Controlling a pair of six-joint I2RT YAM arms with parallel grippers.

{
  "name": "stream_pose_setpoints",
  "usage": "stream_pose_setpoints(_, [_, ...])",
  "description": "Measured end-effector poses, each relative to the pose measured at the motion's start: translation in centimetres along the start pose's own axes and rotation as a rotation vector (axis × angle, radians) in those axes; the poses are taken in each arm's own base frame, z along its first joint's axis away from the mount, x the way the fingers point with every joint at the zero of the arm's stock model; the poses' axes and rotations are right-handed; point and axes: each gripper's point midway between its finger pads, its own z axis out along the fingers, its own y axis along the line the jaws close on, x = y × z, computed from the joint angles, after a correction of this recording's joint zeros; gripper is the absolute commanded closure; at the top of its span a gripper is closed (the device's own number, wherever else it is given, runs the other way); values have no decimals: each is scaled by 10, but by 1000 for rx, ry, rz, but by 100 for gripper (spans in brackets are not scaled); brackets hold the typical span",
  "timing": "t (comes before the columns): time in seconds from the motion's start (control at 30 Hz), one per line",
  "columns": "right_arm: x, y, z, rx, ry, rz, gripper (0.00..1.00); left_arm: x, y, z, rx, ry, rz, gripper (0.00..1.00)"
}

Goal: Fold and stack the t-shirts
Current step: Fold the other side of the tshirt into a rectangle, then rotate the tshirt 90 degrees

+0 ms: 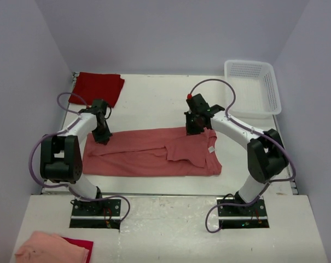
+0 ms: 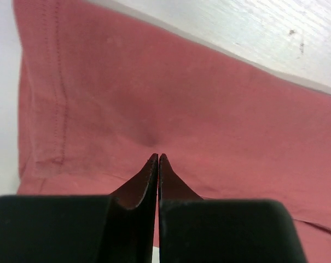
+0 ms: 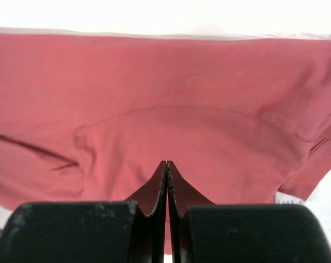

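Table: carries all task items.

Salmon t-shirt: lies across the middle of the table towards the near edge, partly folded lengthwise, with a sleeve turned over the body at the right end.

White mesh basket: at the far right corner, apart from the work.

Crimson t-shirt: lies folded at the far left corner.

Left gripper: jaws closed, tips just above the salmon t-shirt at its left end. The cloth lies flat under the tips, so it reads as not pinched.

Right gripper: jaws closed above the same t-shirt near the collar end. No cloth is trapped.

Neck label: small, white; no writing can be read.

Fault risks:
- A shallow pinch may slip on lifting, so one end drops and the fold skews.
- Catching only the top layer would open the existing fold.
- Unequal travel of the two arms would drag the shirt sideways.
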Motion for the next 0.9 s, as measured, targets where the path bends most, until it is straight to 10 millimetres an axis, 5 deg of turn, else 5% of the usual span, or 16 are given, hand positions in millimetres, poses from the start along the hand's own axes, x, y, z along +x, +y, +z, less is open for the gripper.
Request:
stream_pose_setpoints(0.17, [10, -17, 24, 55, 103, 29, 100, -7, 14, -2, -71, -44, 16, 100])
stream_pose_setpoints(0.27, [35, -23, 39, 86, 205, 26, 100, -11, 18, -4, -92, -64, 13, 100])
stream_pose_setpoints(0.57, [62, -31, 42, 117, 323, 14, 100, -4, 36, 1, -224, -20, -22, 100])
stream_pose_setpoints(0.73, [61, -28, 46, 112, 370, 4, 100, 17, 49, 24, -351, 102, -21, 100])
stream_pose_setpoints(0.9, [60, -22, 50, 92, 420, -10, 100, 24, 60, 23, -443, 146, -17, 100])
